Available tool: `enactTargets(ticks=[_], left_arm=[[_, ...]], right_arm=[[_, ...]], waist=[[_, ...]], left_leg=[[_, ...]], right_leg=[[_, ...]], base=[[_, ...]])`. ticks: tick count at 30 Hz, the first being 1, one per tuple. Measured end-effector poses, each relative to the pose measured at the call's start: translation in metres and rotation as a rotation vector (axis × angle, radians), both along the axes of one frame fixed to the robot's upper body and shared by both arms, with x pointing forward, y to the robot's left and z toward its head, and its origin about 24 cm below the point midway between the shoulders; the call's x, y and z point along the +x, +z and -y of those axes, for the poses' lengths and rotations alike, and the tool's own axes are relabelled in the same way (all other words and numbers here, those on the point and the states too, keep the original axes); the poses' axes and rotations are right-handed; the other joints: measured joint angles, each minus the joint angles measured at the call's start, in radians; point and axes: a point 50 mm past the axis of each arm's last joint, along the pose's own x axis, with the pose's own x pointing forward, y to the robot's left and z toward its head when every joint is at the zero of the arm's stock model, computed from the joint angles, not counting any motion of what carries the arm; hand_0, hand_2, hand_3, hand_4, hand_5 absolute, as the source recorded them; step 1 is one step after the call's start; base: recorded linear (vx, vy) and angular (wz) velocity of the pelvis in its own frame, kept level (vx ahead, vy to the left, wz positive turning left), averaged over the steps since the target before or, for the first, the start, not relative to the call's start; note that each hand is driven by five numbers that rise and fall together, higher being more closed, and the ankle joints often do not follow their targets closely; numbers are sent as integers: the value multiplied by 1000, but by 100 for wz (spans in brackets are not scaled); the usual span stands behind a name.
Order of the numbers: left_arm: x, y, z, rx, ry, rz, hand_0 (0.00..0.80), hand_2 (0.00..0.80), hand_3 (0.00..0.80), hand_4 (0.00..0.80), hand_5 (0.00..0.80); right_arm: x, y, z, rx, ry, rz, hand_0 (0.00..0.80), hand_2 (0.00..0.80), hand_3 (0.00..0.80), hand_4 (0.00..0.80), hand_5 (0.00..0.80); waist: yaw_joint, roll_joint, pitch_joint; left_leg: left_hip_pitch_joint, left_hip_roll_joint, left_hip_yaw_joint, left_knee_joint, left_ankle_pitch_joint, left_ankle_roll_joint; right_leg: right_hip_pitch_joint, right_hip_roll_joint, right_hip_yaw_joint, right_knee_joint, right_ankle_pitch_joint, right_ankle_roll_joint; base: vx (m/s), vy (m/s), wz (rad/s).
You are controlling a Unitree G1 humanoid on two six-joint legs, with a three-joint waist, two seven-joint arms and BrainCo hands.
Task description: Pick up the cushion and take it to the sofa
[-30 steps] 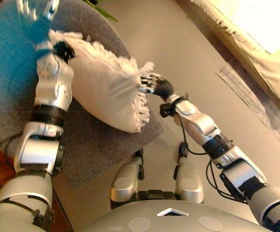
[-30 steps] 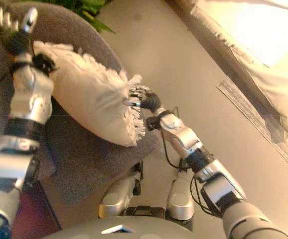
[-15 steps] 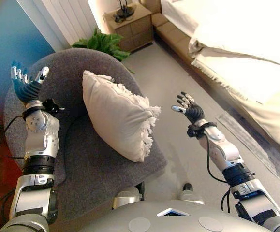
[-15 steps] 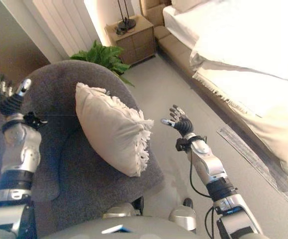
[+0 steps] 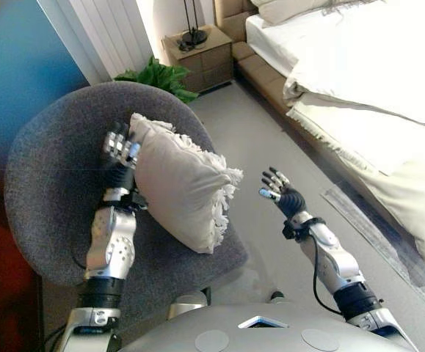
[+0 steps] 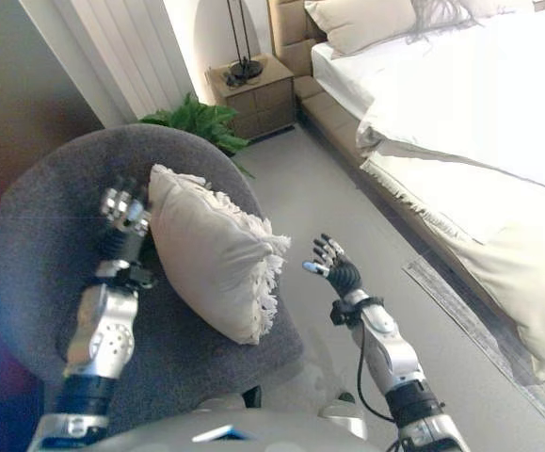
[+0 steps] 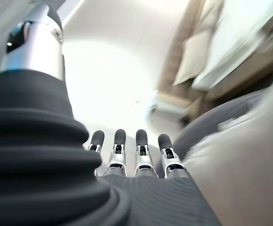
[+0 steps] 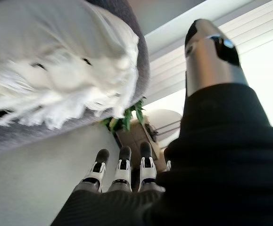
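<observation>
A cream cushion (image 5: pixel 179 189) with a fringed edge leans upright in a round grey armchair (image 5: pixel 47 169). My left hand (image 5: pixel 117 155) stands beside the cushion's left edge with straight fingers, touching or nearly touching it. My right hand (image 5: pixel 280 196) hovers open over the floor, a short way right of the fringe and apart from it. In the right wrist view the cushion (image 8: pixel 56 61) shows past the straight fingers (image 8: pixel 122 167). The left wrist view also shows straight fingers (image 7: pixel 129 150), with the cushion (image 7: pixel 249 174) to one side.
A bed (image 5: pixel 359 81) with white covers fills the right side, a rug (image 5: pixel 377 220) along its edge. A wooden nightstand (image 5: pixel 201 51) and a green plant (image 5: pixel 153 73) stand behind the armchair. Grey floor (image 5: pixel 256 132) lies between chair and bed.
Both hands came away from the cushion a second ago. Since then my left hand has come back in against the cushion's left edge. The camera view has shifted.
</observation>
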Motion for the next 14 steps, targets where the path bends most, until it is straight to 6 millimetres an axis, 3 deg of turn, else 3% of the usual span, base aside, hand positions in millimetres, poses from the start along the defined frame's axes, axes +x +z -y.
enactTargets(ticks=[3,7,14], left_arm=[[-18,-18,10,-11,-64,-65,0,0,0,0,0],[-33,-35,12,-18,-83,-136,0,0,0,0,0],[-56,-63,25,-44,-157,-231,0,0,0,0,0]], right_arm=[[-16,-9,8,85,-73,-31,0,0,0,0,0],[-33,-22,20,65,-134,-74,0,0,0,0,0],[-36,-31,21,77,-178,-105,0,0,0,0,0]], waist=[[-1,-23,-2],[-1,-40,2],[2,-55,18]], left_leg=[[0,4,-2,0,4,-9],[-16,8,-11,0,2,-12],[-39,11,-15,4,5,-10]], right_leg=[[2,6,-3,0,-7,-2],[-6,10,-16,0,-13,0],[-34,17,-20,0,-13,-4]], base=[[-114,-93,3],[-137,-57,7],[-89,-19,1]])
